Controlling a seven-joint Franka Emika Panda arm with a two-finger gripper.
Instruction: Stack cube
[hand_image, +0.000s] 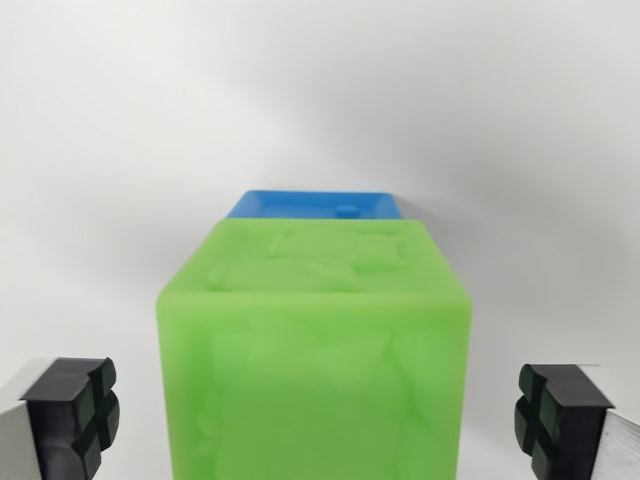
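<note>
Green cube (315, 350) between open gripper (320, 415) pads, blue cube (315, 205) underneath

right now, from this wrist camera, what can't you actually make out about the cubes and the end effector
- Blue cube: only a strip of its side shows in the wrist view; the green cube hides the rest, so whether they touch is unclear.
- Green cube: its top face is cut off by the bottom edge.
- End effector: only the finger pads at the bottom corners show, clear of the green cube; the rest is out of frame.
- White surface: blurred, no visible edge.
</note>
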